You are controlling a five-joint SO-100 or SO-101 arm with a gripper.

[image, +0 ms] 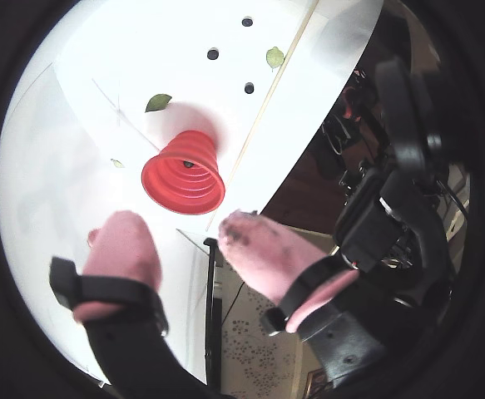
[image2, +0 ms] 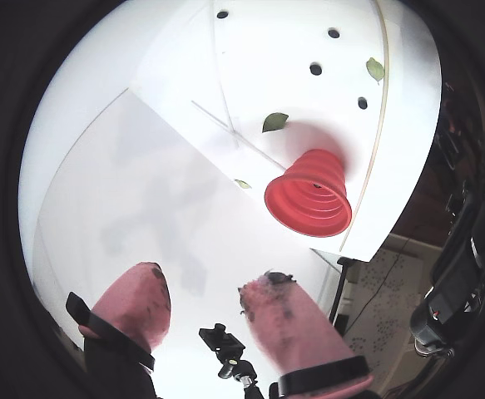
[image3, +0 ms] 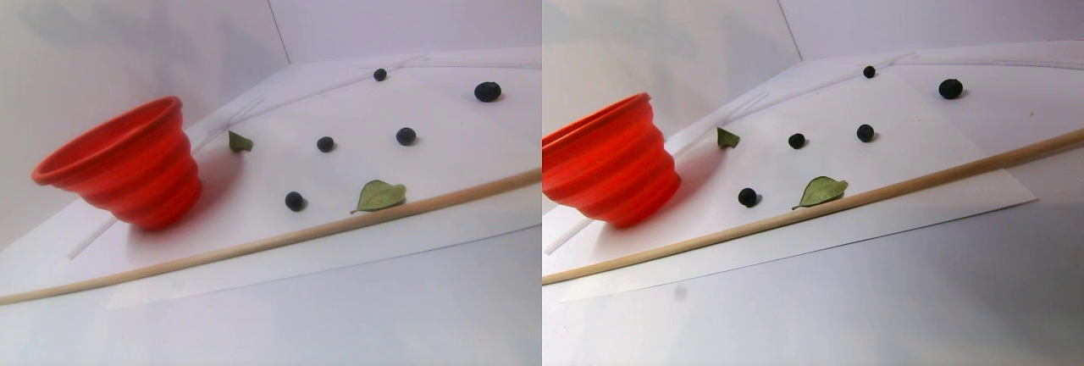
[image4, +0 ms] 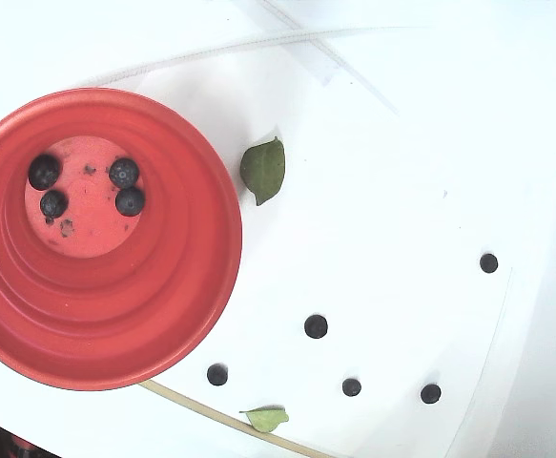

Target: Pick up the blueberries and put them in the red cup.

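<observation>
Red cup [image4: 106, 315] upright on white table [image4: 392, 191], four blueberries [image4: 125, 173] on its flat bottom — five more loose nearby, gripper [image2: 205, 295] raised clear, fingers spread — empty.

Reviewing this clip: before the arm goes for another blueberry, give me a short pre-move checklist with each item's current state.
1. Gripper empty and open: ok; the pink fingers are apart with nothing between them.
2. Red cup upright: ok.
3. Berries already in the cup: ok, four lie on its bottom.
4. Blueberries left on the sheet: ok, five lie loose in the fixed view.
5. Leaves clear of the berries: ok; the leaf beside the cup touches none.
6. Which berry comes next: cannot tell.
</observation>
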